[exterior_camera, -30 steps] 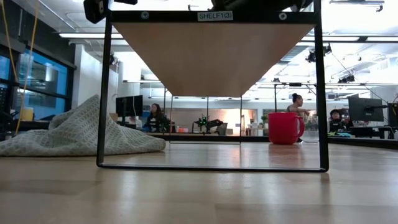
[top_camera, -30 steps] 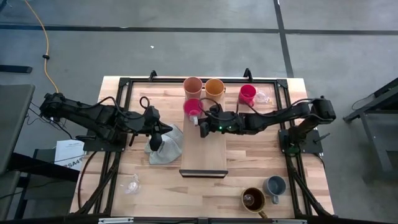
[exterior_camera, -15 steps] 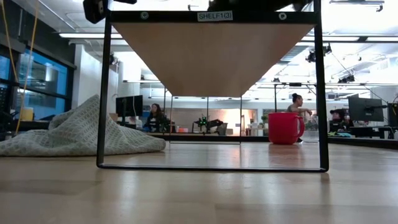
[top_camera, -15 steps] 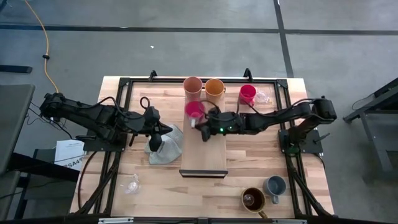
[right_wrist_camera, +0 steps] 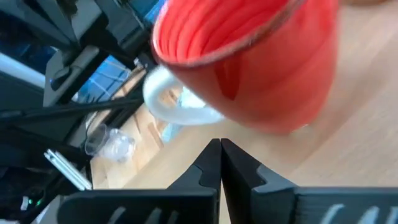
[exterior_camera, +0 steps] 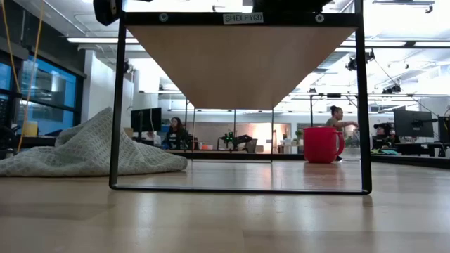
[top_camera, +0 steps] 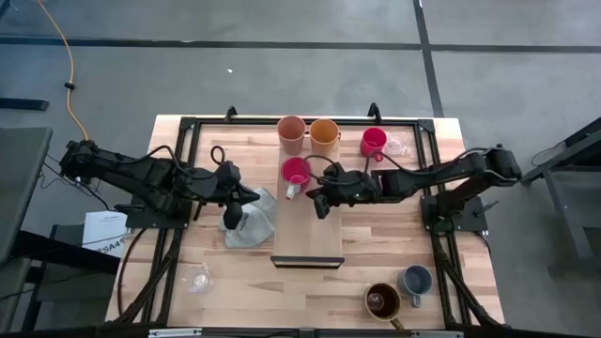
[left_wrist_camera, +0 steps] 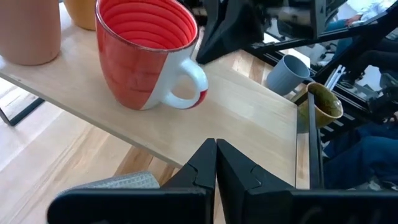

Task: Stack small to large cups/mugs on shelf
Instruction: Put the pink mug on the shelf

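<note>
Pink mug w/ white handle (top_camera: 296,172) now sits on its own on the shelf (top_camera: 307,239), just in front of the peach cup (top_camera: 291,133) and orange cup (top_camera: 324,132). A sec ago your right gripper (top_camera: 319,205) was right at it; now it's backed off beside it, fingers together, nothing held. But that placement doesn't look done yet. Left gripper (top_camera: 235,218) parked over the grey cloth (top_camera: 258,223), fingers together too. Brown mug (top_camera: 382,300), blue-grey mug (top_camera: 414,280), red mug (top_camera: 374,142), clear glass (top_camera: 198,277) not yet on the shelf.
</note>
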